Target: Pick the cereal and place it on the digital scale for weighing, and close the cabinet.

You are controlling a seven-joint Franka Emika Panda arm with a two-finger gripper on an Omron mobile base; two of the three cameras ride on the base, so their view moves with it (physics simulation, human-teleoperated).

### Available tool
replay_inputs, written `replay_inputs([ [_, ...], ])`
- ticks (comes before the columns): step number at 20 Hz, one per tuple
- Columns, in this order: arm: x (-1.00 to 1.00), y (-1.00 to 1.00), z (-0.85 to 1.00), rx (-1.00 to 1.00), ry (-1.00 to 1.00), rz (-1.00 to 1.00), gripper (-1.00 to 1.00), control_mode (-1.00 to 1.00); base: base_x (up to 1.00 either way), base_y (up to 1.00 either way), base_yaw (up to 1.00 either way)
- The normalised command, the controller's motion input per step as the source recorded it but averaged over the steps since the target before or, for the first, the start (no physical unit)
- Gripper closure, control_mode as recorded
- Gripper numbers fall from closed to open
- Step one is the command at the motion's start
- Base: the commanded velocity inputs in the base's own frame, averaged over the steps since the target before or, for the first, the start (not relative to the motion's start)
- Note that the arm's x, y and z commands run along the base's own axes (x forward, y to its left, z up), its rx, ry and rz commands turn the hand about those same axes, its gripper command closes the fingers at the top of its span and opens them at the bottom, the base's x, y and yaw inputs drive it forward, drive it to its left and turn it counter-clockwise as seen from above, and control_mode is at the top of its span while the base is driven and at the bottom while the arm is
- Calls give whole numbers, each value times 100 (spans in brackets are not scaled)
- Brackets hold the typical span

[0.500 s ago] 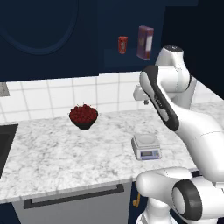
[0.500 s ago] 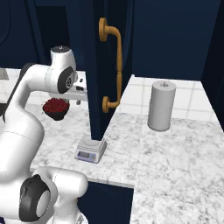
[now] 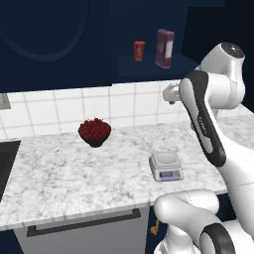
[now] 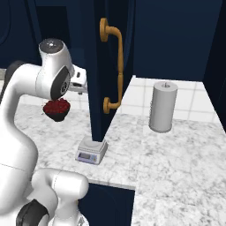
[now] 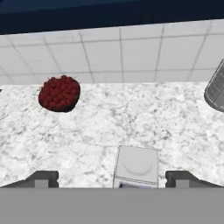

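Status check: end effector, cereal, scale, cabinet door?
End effector open, empty, above the digital scale. Cereal upright on the cabinet shelf beside the red can. Cabinet door open.

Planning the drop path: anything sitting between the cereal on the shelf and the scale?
Nothing visible blocks it. The cereal stands upright on the open cabinet shelf with the red can beside it, apart. The digital scale below has a bare top plate; the bowl of red fruit sits well off to one side.

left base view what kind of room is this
A rendered kitchen, most likely: a marble counter with a white tiled wall behind it, dark navy wall cabinets, and a digital scale on the counter.
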Motion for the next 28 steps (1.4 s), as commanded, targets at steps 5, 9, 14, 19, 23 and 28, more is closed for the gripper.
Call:
replay_inputs([
  [5,-3,-24,80,5,-33,0,-100,-100,0,0,0],
  [9,18,-12,68,-1,-32,-8,-100,-100,0,0,0],
  [14,32,-21,49,-2,-26,-17,-100,-100,0,0,0],
  [19,75,-5,9,1,-11,-5,-100,-100,0,0,0],
  [23,73,0,0,0,3,1,-100,-100,0,0,0],
  [28,73,0,11,0,14,1,-100,-100,0,0,0],
])
